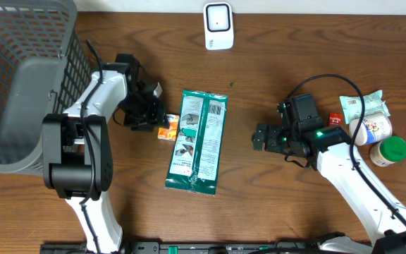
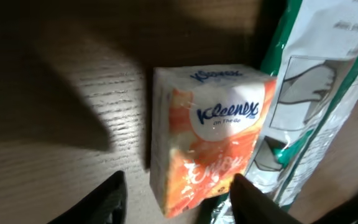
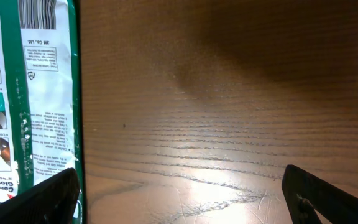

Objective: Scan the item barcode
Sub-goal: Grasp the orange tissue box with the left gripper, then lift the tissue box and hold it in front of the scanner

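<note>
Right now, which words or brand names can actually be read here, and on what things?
"Kleenex": on the tissue pack.
"On The Go": just below it, same pack.
Green-and-white package: barcode and fine print, too small to read.
Packets and jars at right: labels too small.

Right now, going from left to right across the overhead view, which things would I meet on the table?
Grey basket → Kleenex pack → green package → right gripper → green-lidded jar.

Open table [image 1: 242, 85] lies between the green package [image 1: 199, 141] and right gripper [image 1: 257, 138], while the tissue pack [image 1: 168, 129] touches the package's left edge.
</note>
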{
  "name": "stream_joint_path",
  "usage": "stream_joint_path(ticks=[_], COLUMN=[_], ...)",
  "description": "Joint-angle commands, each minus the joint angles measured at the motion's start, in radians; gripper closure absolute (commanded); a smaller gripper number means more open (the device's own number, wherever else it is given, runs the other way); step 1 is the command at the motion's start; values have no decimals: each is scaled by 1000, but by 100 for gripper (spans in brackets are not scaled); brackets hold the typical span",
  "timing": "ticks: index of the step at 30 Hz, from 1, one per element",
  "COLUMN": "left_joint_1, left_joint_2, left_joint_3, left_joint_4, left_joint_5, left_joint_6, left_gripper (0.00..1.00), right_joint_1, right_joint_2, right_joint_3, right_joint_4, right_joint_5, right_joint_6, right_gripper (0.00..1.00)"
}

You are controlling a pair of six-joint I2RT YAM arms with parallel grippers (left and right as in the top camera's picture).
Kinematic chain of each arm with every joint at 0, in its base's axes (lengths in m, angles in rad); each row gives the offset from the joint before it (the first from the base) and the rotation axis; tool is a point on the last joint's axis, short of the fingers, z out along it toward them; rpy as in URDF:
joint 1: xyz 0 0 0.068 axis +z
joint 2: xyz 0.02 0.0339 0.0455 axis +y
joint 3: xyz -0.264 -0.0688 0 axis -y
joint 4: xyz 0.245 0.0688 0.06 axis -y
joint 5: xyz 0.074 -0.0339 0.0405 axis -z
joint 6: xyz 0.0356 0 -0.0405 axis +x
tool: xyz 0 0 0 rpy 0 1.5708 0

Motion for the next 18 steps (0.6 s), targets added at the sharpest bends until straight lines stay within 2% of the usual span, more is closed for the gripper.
stream_joint_path(ticks=[1,8,14,18], left_joint_1=[0,0,0,0], left_joint_2=[3,7,8,7], left_joint_3=[-14,-23,-101,-111], left_joint_4=[17,33,122,148], left_joint_5=[27,27,27,28], left_joint_6=[13,13,-11,-16], left_gripper=[52,55,56,79], right_joint_1=[5,5,5,5], right_joint_2=[3,3,3,3], right_joint_3=[-7,-7,-7,-7], right_joint_4=[1,1,1,1], right_joint_5=[10,10,10,10], right_joint_6=[-15,-15,-15,-15], right_gripper=[1,1,1,1])
